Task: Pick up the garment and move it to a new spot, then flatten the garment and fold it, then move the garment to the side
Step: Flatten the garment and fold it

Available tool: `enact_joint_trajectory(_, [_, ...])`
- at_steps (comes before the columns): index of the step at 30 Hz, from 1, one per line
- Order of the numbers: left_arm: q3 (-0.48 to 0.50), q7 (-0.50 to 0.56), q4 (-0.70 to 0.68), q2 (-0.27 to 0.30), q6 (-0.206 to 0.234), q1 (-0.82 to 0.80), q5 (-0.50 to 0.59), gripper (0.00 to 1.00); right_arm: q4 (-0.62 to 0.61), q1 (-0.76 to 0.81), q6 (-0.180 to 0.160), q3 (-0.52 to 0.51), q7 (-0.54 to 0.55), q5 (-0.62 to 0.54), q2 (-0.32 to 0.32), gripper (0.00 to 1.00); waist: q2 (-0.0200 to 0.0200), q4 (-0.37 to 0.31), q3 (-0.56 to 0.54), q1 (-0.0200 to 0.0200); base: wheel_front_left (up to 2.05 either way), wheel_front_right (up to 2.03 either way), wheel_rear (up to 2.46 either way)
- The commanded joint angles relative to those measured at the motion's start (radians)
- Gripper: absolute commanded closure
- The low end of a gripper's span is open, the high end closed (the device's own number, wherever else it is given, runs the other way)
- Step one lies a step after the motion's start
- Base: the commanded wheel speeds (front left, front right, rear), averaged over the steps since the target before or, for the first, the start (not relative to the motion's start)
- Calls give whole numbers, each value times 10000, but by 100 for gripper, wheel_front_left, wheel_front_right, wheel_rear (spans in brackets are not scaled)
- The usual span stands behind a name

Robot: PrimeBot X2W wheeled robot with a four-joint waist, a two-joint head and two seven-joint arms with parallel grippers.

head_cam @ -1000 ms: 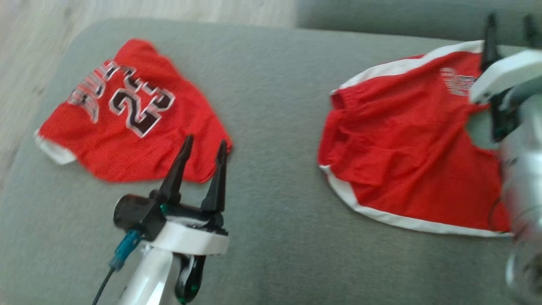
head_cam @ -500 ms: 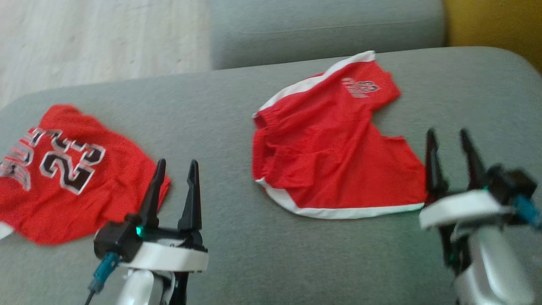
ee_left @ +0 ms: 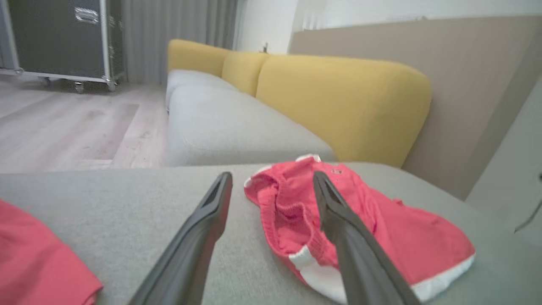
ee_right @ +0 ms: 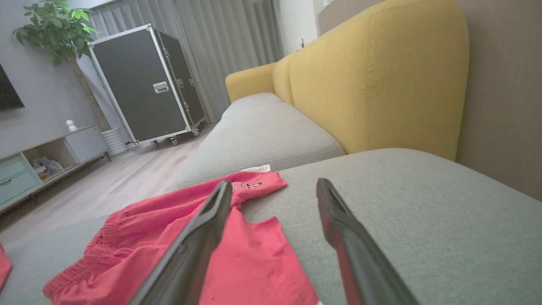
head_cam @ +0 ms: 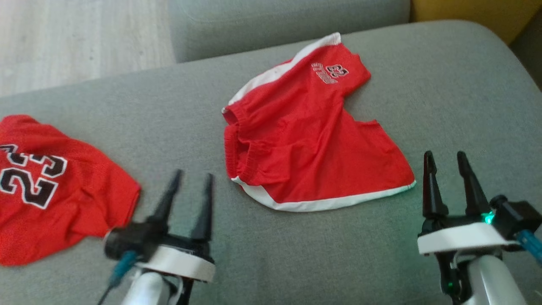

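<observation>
– Red shorts (head_cam: pixel 305 135) lie in the middle of the grey sofa seat (head_cam: pixel 169 114). Is a gripper holding them?

– No. The left gripper (head_cam: pixel 193 173) has its two long dark fingers (ee_left: pixel 199 241) wide apart, with nothing between them. It is near the stretchy waist end of the shorts and does not touch them.

– And the other one?

– The right gripper (head_cam: pixel 444 153) is spread wide too, and it holds nothing. It is just beside the corner of one leg, where the white edge ends. I cannot tell if a tip brushes the cloth.

– What else is around?

– A red jersey (head_cam: pixel 63 199) with big black and white numbers lies on the same seat, off to the left, well apart from the shorts. Behind the seat is another grey cushion (head_cam: pixel 275 25), then a yellow backrest (ee_left: pixel 338 101) and a pale wood floor (head_cam: pixel 63 38). Far back stands a big black case (ee_right: pixel 144 84) on wheels, next to a green plant (ee_right: pixel 55 25).

– What do the shorts look like?

– Thin and soft. The waist is bunched and wrinkly. A white stripe runs down one side and along the bottom edge, and one leg has a small number on it. They lie mostly flat, with a few folds. The seat is rough woven cloth with round corners.
</observation>
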Motion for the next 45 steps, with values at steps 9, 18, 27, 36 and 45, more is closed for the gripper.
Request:
enact_joint_trajectory(9, [-2449, 398, 2085, 1599, 17, -2341, 624, 0, -313, -616, 35, 267, -106, 237, -33, 0, 0, -431, 647, -1, 0, 0, 0])
enact_joint_trajectory(18, [-4052, 350, 3339, 2117, 16, -3791, 307, 0, -76, -834, 35, 360, -106, 580, -32, 0, 0, -739, 991, -1, 0, 0, 0])
enact_joint_trajectory(27, [-4779, 175, 3993, 2161, 16, -4379, -234, 84, 19, -875, 35, 332, -106, 681, -32, 0, 0, -857, 1030, -1, 0, 0, 0])
enact_joint_trajectory(36, [-4884, -25, 3846, 2114, 29, -4520, -672, 100, 987, -918, 35, 369, -107, -433, -32, 0, 0, -687, 958, -1, 0, 0, 0])
enact_joint_trajectory(45, [-4625, -74, 3169, 2082, 197, -4152, -762, 100, 2753, -1217, 35, -193, 302, -864, -32, 0, 0, -280, 845, -1, 0, 0, 0])
